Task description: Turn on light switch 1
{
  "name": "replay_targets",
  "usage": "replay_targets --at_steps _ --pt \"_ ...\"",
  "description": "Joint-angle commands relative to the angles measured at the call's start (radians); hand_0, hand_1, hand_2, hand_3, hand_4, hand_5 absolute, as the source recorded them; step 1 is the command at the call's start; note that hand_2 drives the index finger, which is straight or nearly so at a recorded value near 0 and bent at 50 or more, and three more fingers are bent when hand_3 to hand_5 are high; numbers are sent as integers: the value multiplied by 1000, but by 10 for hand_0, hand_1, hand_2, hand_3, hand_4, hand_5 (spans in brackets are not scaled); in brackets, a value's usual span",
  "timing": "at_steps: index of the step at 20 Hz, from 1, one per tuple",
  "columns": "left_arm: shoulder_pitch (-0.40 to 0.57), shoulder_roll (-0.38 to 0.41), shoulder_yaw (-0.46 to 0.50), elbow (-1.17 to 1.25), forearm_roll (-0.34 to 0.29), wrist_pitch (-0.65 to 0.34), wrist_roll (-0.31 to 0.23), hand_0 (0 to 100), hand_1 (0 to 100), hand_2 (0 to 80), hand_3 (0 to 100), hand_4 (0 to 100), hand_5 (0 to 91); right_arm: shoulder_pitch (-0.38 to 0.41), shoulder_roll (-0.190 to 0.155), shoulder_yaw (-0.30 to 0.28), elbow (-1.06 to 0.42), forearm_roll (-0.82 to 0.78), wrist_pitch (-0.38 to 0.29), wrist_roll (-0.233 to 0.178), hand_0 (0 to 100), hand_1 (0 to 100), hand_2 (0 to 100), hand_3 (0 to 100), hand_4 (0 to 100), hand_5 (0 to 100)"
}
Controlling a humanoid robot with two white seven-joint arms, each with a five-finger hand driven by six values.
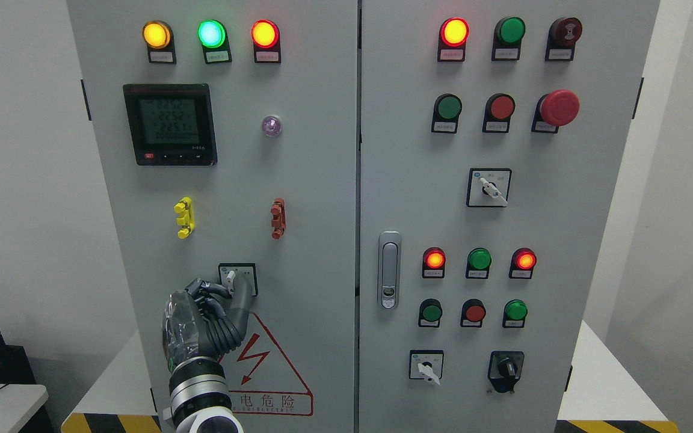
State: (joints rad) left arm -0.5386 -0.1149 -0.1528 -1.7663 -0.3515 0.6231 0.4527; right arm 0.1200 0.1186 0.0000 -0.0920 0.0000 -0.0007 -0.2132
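A small rotary selector switch [237, 278] with a white knob sits on a black-framed plate low on the cabinet's left door [298, 180]. My left hand [233, 293] comes up from the bottom edge and is right under that switch. Its dark fingers [205, 288] are curled in from the left, and the thumb [242, 300] points up along the plate's right side. The knob shows free just above the fingertips, tilted slightly. I cannot tell whether they touch it. The right arm is out of view.
Above the switch are yellow [184, 217] and red [278, 218] clips, a digital meter [170, 124] and three lit lamps. The right door carries a handle [389, 270], push buttons, a red emergency stop [559, 107] and three more selector switches. A red warning triangle [271, 373] lies beside my wrist.
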Motion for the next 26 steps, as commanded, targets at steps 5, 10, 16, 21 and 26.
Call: replay_targets --at_steps 5,10,16,21,26 --pt "2 0 -1 -1 0 -2 -3 845 543 630 1000 1000 846 0 1 23 0 5 1 0 120 389 0 0 0 0" --pt "2 0 -1 -1 0 0 -5 895 545 627 1000 1000 846 0 0 23 0 5 1 0 120 389 0 0 0 0" --pt "2 0 -2 -1 0 0 -6 938 574 623 1000 1000 843 1 0 23 0 5 1 0 120 389 0 0 0 0" --pt "3 0 -13 -1 0 0 -8 988 634 618 1000 1000 842 0 0 23 0 5 1 0 120 389 0 0 0 0" --pt "5 -2 -13 -1 0 0 -29 1000 636 617 1000 1000 843 0 0 23 0 5 1 0 120 389 0 0 0 0"
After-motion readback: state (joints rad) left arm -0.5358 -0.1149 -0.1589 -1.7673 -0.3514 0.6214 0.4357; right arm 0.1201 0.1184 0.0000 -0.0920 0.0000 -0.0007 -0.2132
